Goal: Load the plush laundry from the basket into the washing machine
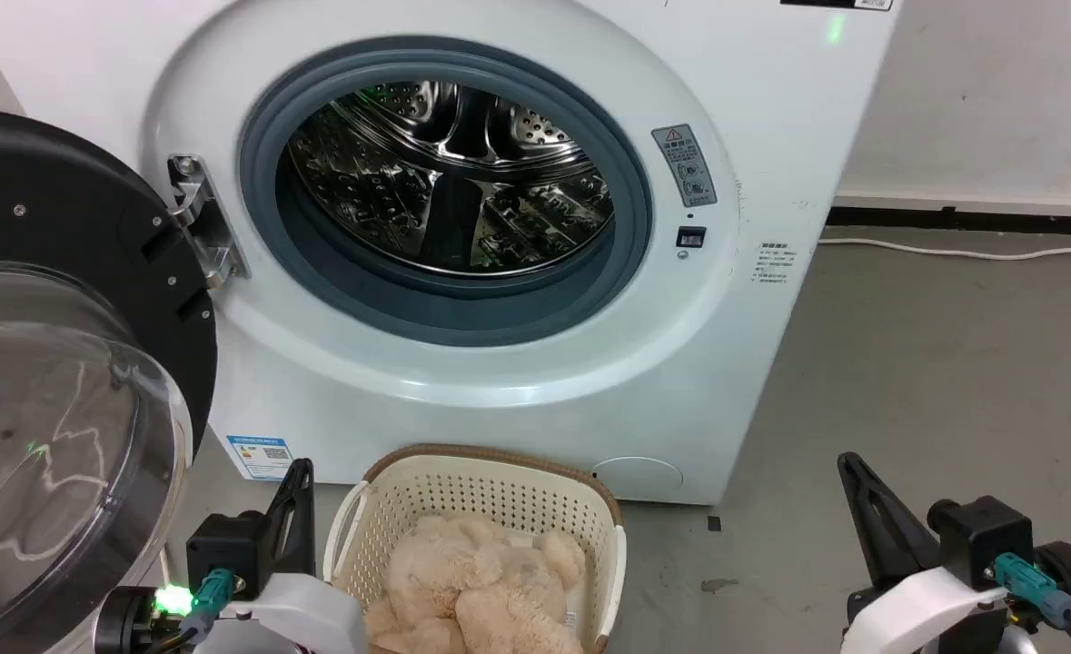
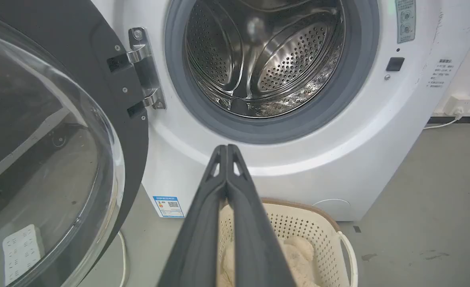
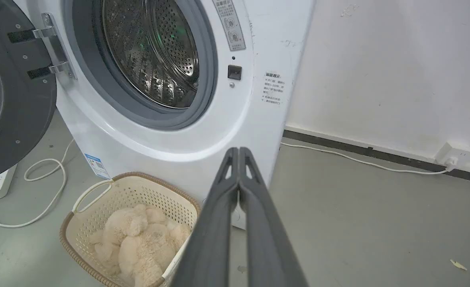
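Nothing grabbed yet: left end effector (image 2: pixel 227 148) has its two fingers pressed together at the tips and holds nothing, right end effector (image 3: pixel 238 150) same, pinched closed and empty, both hanging above the floor (image 1: pixel 907 409) in front of the washing machine (image 1: pixel 771 136). The plush laundry (image 1: pixel 471 581) sits in the basket (image 1: pixel 490 452), which stands on the floor just in front of the machine, below the open drum (image 1: pixel 453 173). Risks as I see them: I'd need to spread the fingers before going down, or they just poke the pile and shove it around. The bundle is lumpy and long-haired, so a shallow pinch probably takes only fluff and it slips out on the lift, or it hangs, drags over the grey seal (image 1: pixel 462 313) and drops between basket and machine. The basket looks light, so a snagged grab could lift or tip it. The open door (image 1: pixel 63 409) is close beside my left arm, and a wide swing there could knock it. A white cable (image 3: pixel 64 179) loops on the floor on the door side, maybe a catch if the base rolls. The drum mouth is higher than the basket, so a short lift would hit the front panel.
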### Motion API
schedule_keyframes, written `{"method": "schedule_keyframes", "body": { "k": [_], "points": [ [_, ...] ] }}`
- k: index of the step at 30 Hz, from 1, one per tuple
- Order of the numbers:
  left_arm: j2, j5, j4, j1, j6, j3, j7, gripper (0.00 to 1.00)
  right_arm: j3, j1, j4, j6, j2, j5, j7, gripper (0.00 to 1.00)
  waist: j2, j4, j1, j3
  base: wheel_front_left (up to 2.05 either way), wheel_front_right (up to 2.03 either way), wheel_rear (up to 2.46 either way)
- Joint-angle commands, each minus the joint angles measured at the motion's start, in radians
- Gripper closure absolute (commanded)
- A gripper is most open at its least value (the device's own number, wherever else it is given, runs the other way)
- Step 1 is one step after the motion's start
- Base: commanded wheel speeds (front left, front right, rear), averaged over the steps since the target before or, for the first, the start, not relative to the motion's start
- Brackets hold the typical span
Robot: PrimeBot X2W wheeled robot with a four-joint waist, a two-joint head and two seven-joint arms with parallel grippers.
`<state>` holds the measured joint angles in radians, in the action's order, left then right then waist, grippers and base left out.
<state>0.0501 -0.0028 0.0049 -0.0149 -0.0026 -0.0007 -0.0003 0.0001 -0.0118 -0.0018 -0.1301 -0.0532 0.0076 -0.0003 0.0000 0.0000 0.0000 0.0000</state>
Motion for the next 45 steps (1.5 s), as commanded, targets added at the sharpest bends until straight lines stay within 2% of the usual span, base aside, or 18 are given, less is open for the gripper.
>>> {"method": "schedule_keyframes", "body": {
  "k": [1, 42, 43, 45],
  "points": [
    [0.0, 0.003, -0.005, 0.015, 0.003, 0.001, 0.0, 1.0, 0.0, 0.012, 0.002, -0.001, 0.003, -0.008, 0.0, 1.0, 0.0, 0.0, 0.0, 0.0, 0.0, 0.0, 0.0],
    [0.0, 0.003, -0.005, 0.015, 0.003, 0.001, 0.0, 1.0, 0.0, 0.012, 0.002, -0.001, 0.003, -0.008, 0.0, 1.0, 0.0, 0.0, 0.0, 0.0, 0.0, 0.0, 0.0],
    [0.0, 0.003, -0.005, 0.015, 0.003, 0.001, 0.0, 0.0, 0.0, 0.012, 0.002, -0.001, 0.003, -0.008, 0.0, 0.0, 0.0, 0.0, 0.0, 0.0, 0.0, 0.0, 0.0],
    [0.0, 0.0, 0.0, 0.0, 0.0, -0.001, -0.001, 0.0, 0.0, 0.0, 0.0, 0.0, 0.0, 0.001, -0.001, 0.0, 0.0, 0.0, 0.0, 0.0, 0.0, 0.0, 0.0]
  ]
}}
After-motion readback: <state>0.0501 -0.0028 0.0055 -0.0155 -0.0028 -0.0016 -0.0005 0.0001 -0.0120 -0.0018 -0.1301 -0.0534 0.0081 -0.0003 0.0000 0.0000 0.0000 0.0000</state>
